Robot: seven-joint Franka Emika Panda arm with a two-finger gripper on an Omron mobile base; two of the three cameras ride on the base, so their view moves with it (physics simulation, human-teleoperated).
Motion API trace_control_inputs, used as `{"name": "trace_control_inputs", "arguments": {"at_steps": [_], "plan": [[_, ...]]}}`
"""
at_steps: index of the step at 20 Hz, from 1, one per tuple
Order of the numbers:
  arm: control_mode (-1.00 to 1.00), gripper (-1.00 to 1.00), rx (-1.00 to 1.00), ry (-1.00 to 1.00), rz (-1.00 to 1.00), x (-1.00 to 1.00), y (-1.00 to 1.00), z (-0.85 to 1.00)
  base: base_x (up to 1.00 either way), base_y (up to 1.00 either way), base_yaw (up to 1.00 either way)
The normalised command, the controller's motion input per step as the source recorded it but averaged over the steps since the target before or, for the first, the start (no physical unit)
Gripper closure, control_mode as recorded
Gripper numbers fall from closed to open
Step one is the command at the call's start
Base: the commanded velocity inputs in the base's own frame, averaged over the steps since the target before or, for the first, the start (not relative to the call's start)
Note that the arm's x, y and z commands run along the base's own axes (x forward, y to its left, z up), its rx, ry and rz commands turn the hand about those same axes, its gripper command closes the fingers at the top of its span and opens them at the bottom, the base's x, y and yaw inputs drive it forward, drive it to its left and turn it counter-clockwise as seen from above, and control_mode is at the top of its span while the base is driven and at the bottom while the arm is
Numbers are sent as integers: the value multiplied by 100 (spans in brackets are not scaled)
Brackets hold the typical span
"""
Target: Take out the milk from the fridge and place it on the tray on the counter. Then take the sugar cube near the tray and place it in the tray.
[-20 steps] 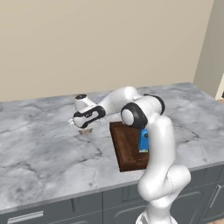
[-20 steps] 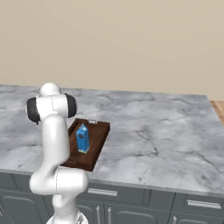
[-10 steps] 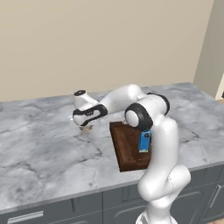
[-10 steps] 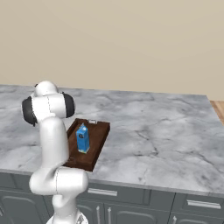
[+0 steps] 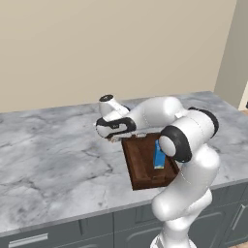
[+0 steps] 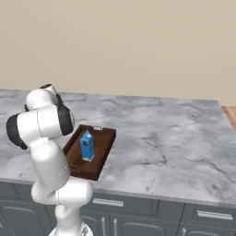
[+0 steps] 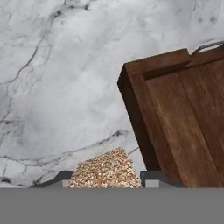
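The sugar cube (image 7: 105,171), tan and speckled, sits between my gripper's (image 7: 106,181) two dark fingertips (image 7: 154,177), which are shut on it above the counter (image 7: 65,87). In the left base view my gripper (image 5: 116,137) hangs just off the far left corner of the tray (image 5: 140,169). That dark brown corner (image 7: 183,118) lies right beside the cube. The blue milk (image 5: 159,154) stands upright inside the tray (image 6: 103,147), partly behind my forearm; the right base view shows the milk (image 6: 86,146) near the tray's middle. The fridge is out of view.
Marble counter (image 5: 58,160) spreads wide to the left of the tray, and more of the counter (image 6: 161,138) lies to its right. A beige wall runs behind. Dark grey cabinet fronts (image 6: 138,216) line the front edge.
The hand has moved right toward the tray's far left corner, and the jaws have closed in on the sugar cube. The milk and tray stayed put.
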Motion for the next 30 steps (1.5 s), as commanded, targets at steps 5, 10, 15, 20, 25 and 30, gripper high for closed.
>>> {"name": "trace_control_inputs", "arguments": {"at_steps": [5,10,15,20,25,30], "plan": [[-100,100,1,0,-47,-31,-63,19,0,0,0],[-100,100,0,0,-66,-13,-14,0,0,0,0],[-100,100,0,0,-72,-1,-8,0,0,0,0],[-100,100,0,0,-74,0,-2,0,0,0,0],[-100,100,1,-7,-55,-8,-7,0,0,0,0],[-100,100,5,-1,-5,-7,-33,-8,0,0,0]]}}
